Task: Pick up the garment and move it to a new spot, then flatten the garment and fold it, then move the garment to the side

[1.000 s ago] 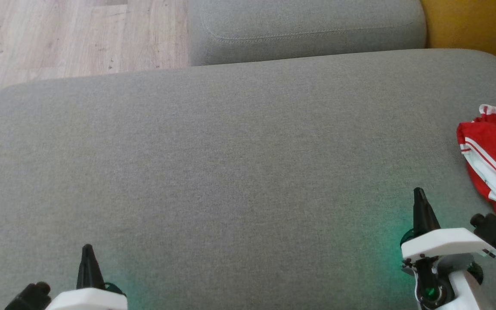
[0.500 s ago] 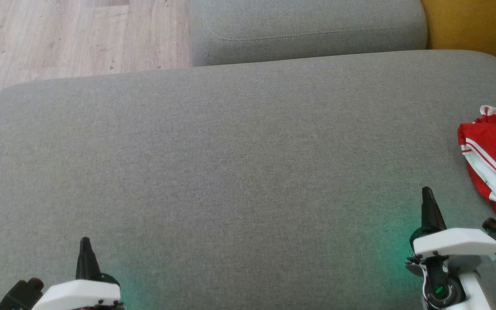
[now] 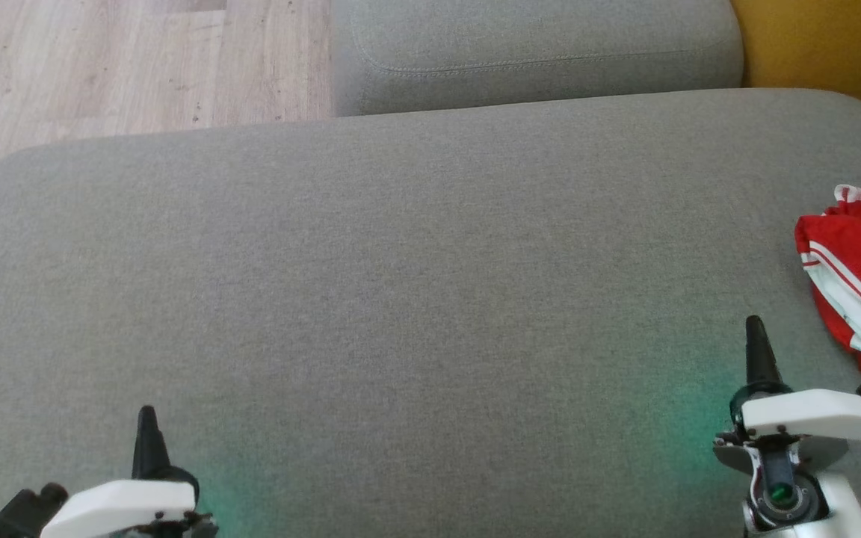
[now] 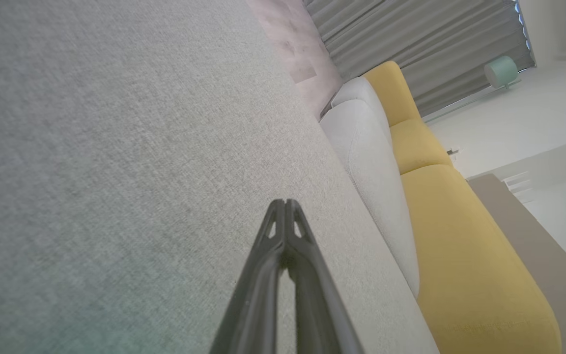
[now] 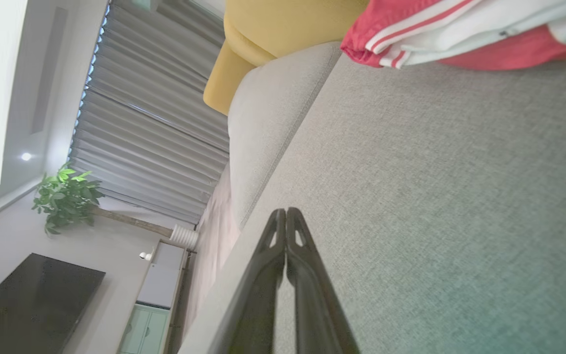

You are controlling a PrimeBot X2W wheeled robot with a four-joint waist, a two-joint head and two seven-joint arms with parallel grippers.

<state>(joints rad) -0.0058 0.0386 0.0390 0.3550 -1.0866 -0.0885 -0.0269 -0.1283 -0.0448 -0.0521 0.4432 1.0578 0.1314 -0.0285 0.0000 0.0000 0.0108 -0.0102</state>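
Head view puts the red garment with white stripes in a folded bundle at the far right of the grey sofa seat, partly cut off by the frame edge. Right wrist view shows the garment lying folded on the same fabric, ahead of the fingers and apart from them.

It looks like thin sportswear: light, limp and probably a little slick, so it should sag and drape when lifted rather than keep any shape. A pinch on a raised fold or on the striped edge nearest the robot seems the best hold, though catching several layers at once could drag the whole bundle along.

The right hand is near the garment but not touching it, its two fingers pressed together on nothing. The left hand sits well apart at the lower left, fingers likewise pressed together and empty. Either would need to spread before grasping.
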